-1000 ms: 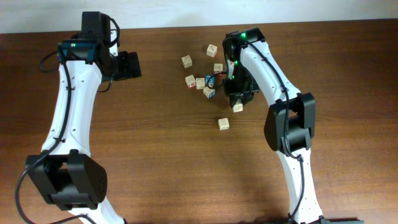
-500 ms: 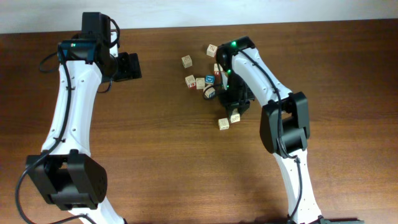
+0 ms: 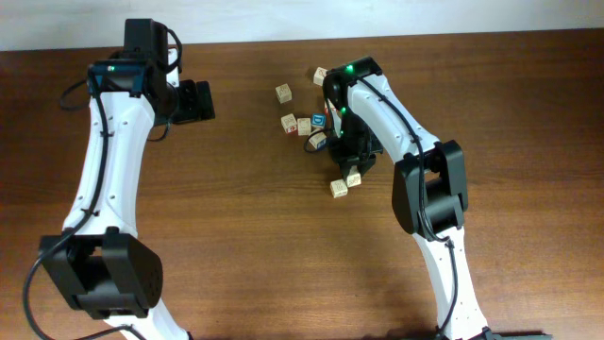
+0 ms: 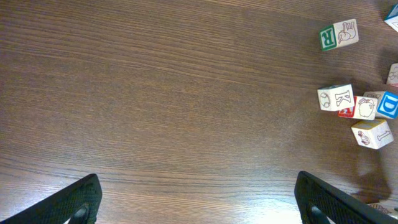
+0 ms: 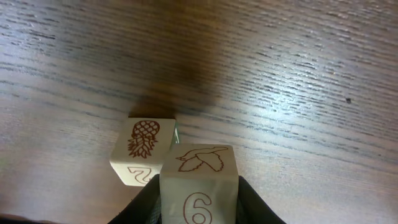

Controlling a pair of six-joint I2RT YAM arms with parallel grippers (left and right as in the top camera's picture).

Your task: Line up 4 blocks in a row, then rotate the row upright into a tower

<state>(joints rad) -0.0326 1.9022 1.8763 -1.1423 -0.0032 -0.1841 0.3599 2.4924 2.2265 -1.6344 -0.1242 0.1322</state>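
My right gripper is shut on a pale-wood block printed with a bird and a 6. A second block, with a pineapple and a 2, rests on the table just to its left. From overhead, the right gripper and held block are close beside that loose block. More blocks lie in a cluster further back: a green R block, a K block and a red-faced one. My left gripper hangs open over bare wood, far to the left.
A blue-faced D cube sits in the cluster, with a block marked 1 beside it. Two more cubes lie further back. The dark wooden table meets a pale wall at the far edge.
My right gripper has carried its block toward me and a little left, ending next to the loose pineapple block. The left arm has not moved.
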